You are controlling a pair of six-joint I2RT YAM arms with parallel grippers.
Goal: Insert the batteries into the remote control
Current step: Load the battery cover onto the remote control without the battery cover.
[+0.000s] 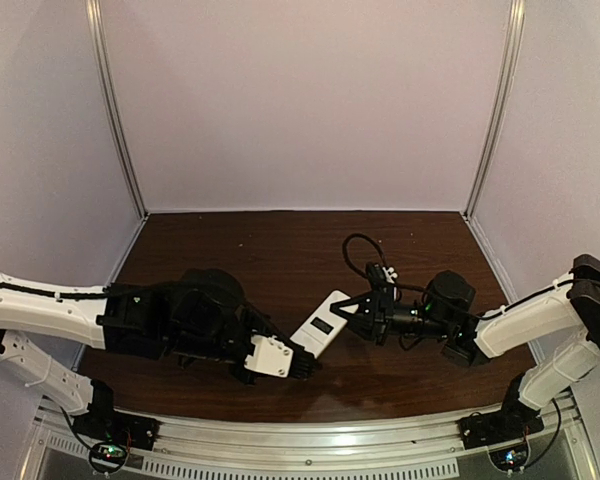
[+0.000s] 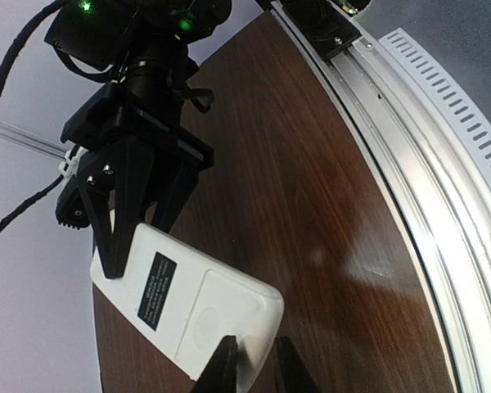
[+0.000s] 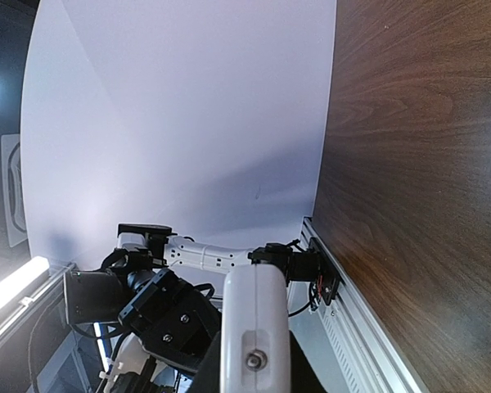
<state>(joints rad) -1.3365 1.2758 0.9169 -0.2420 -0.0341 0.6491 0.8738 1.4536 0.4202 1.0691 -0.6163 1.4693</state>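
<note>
The remote control (image 2: 188, 299) lies back-up between the two arms over the middle of the worktop (image 1: 240, 250). Its dark label (image 2: 155, 291) and the outlined cover panel (image 2: 221, 304) face the left wrist camera. It is held well above the wood.

The right gripper (image 2: 135, 246) has its jaws clamped on the far end. The left gripper (image 2: 256, 372) has narrow jaws straddling the near corner, and it cannot be told whether they press on it. No batteries show in any view, and the cover panel looks to be in place, so loading appears not to have begun.

The main risk is the two-ended hold. If the left jaws bite only the rounded corner, the smooth casing could squirt out or twist in the right jaws. If the arms pull unevenly, the handset could pivot and drop. Clamping over the cover panel would also pin it shut and block access to the recess.
</note>
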